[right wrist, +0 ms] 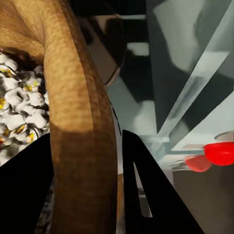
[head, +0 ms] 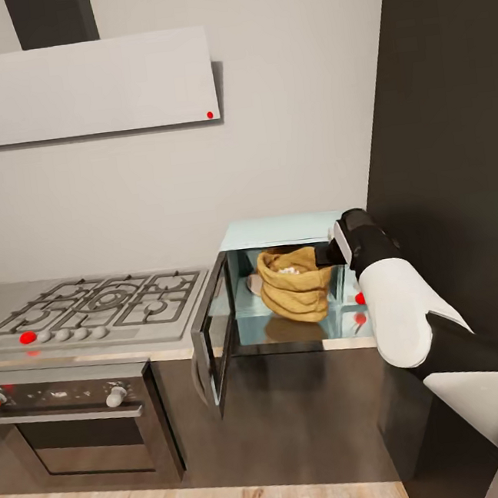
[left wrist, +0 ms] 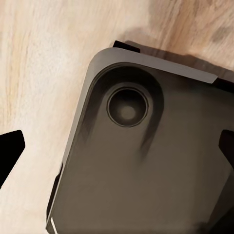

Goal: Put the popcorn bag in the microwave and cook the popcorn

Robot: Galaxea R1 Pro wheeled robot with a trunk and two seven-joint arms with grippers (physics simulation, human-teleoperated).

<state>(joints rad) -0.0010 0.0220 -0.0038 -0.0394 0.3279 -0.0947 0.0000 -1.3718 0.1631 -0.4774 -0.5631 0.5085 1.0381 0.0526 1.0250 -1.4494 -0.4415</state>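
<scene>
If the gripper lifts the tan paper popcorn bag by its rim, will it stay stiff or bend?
The wrinkly mustard-tan paper popcorn bag will probably bend: its sides are already creased and sagging. The thick rolled rim between the right gripper's fingers looks firmer, so the grip may hold. Being squat and holding only whitish popcorn, it seems light and unlikely to tip.

No text, label, brand or number is showing clearly enough to read on the microwave [head: 278,234], the popcorn bag [head: 296,290] or the oven [head: 72,424].
</scene>
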